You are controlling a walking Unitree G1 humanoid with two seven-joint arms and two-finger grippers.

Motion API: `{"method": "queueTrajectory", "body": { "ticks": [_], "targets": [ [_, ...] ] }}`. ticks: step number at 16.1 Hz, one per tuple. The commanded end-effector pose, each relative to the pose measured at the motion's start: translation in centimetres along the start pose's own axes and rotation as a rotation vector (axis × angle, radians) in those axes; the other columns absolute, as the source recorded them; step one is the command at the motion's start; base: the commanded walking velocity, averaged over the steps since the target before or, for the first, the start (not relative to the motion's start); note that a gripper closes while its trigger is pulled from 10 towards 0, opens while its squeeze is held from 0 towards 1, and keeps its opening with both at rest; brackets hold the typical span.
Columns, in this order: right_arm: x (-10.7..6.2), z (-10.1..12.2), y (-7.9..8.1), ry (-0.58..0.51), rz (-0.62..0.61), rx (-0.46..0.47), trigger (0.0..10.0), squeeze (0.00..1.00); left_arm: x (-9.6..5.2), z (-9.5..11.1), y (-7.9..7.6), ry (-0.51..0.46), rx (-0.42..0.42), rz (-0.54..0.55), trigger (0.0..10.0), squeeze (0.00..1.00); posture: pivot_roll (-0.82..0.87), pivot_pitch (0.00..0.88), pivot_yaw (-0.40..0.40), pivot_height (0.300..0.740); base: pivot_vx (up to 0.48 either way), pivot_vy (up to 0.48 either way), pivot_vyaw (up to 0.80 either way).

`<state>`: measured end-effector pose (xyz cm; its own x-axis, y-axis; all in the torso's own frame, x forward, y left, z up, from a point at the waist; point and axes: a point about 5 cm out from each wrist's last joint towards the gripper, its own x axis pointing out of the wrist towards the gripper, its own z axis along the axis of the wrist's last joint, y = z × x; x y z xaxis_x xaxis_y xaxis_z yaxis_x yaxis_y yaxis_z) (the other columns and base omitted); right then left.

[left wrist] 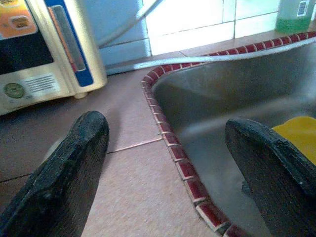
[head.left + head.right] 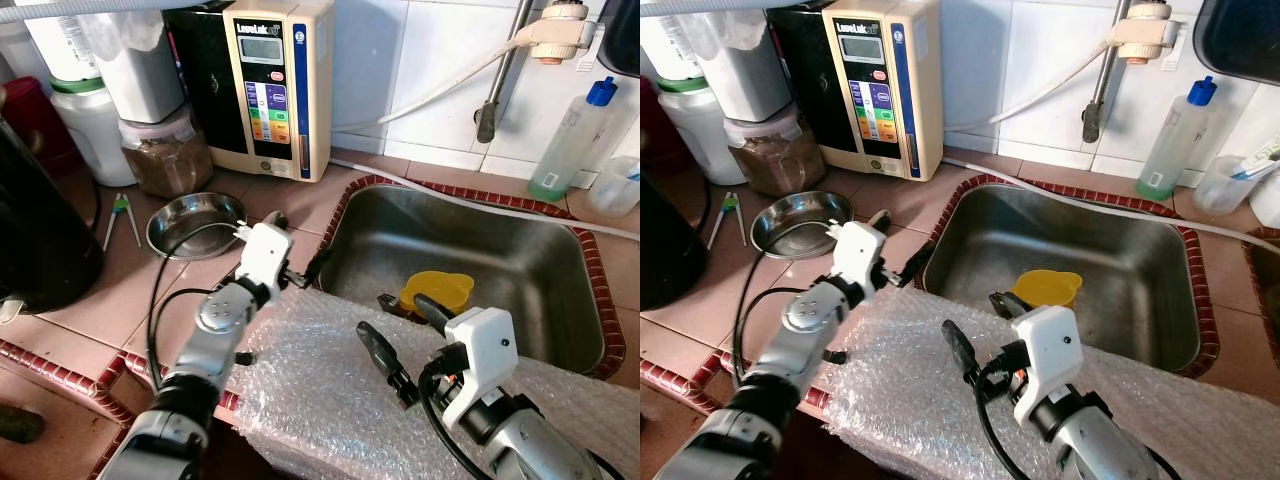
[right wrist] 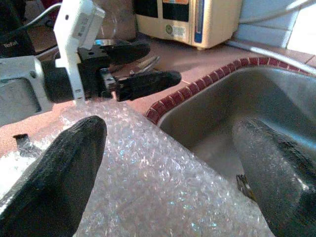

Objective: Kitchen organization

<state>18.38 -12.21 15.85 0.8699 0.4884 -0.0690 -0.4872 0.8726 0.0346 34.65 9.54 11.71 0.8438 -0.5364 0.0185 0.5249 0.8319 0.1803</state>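
A yellow cup (image 2: pixel 437 291) lies in the steel sink (image 2: pixel 520 240), near its front wall. A steel bowl (image 2: pixel 195 222) rests on the tiled counter to the sink's left. My left gripper (image 2: pixel 297 245) hovers open over the sink's front left corner, between the bowl and the sink, holding nothing; its wrist view looks along the red-tiled sink rim (image 1: pixel 168 138). My right gripper (image 2: pixel 400 325) is open above the sheet of bubble wrap (image 2: pixel 320 370) at the counter's front edge, just short of the yellow cup. The right wrist view shows the left gripper (image 3: pixel 143 66) ahead.
A cream water machine (image 2: pixel 280 85) stands against the back wall, with a jar of brown powder (image 2: pixel 165 155) and white containers to its left. A black appliance (image 2: pixel 40 240) is at far left, green-handled tongs (image 2: pixel 120 215) beside it. A green-liquid bottle (image 2: pixel 572 140) stands behind the sink.
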Motion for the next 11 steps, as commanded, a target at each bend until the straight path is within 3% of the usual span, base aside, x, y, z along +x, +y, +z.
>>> {"method": "queueTrajectory", "body": {
  "ticks": [1, 2, 3, 4, 6, 9, 10, 11],
  "targets": [
    [-0.3, 0.6, 0.3, -0.019, -0.004, 0.003, 10.0, 0.0, 0.3, -0.1, -0.2, 0.005, -0.001, 0.007, 10.0, 0.0, -0.14, 0.1, 0.067, 0.74, 0.0, 0.0, 0.0],
    [-0.3, 0.6, 0.4, -0.018, -0.004, 0.004, 10.0, 0.0, 0.4, -0.2, -0.5, 0.01, -0.015, 0.004, 10.0, 0.0, -0.14, 0.104, 0.07, 0.74, 0.0, 0.0, 0.0],
    [-0.4, 0.6, 0.5, -0.015, -0.006, 0.008, 10.0, 0.0, 0.7, -0.4, -1.1, 0.004, -0.043, -0.004, 10.0, 0.14, -0.15, 0.107, 0.071, 0.74, 0.0, 0.0, 0.0],
    [-0.5, 0.6, 0.5, -0.013, -0.008, 0.011, 10.0, 0.0, 1.0, -0.4, -1.4, 0.001, -0.062, -0.003, 10.0, 1.0, -0.15, 0.11, 0.07, 0.74, 0.0, 0.0, 0.0],
    [-0.5, 0.7, 0.6, -0.01, -0.009, 0.014, 10.0, 0.0, 1.5, -0.2, -1.8, 0.0, -0.069, 0.017, 10.0, 1.0, -0.16, 0.116, 0.07, 0.74, 0.0, 0.0, 0.0],
    [-0.6, 0.7, 0.9, -0.006, -0.011, 0.023, 10.0, 0.0, 2.1, 0.5, -0.2, -0.011, -0.035, 0.197, 10.0, 1.0, -0.16, 0.12, 0.07, 0.74, 0.0, 0.0, 0.0],
    [-0.6, 0.7, 0.9, -0.004, -0.011, 0.023, 10.0, 0.0, 2.2, 0.7, 0.2, -0.006, -0.019, 0.229, 10.0, 0.57, -0.17, 0.124, 0.069, 0.74, 0.0, 0.0, 0.0],
    [-0.6, 0.7, 1.0, -0.001, -0.011, 0.026, 10.0, 0.0, 2.3, 0.8, 0.8, 0.013, 0.008, 0.268, 10.0, 0.0, -0.17, 0.124, 0.069, 0.74, 0.0, 0.0, 0.0]
  ]
}}
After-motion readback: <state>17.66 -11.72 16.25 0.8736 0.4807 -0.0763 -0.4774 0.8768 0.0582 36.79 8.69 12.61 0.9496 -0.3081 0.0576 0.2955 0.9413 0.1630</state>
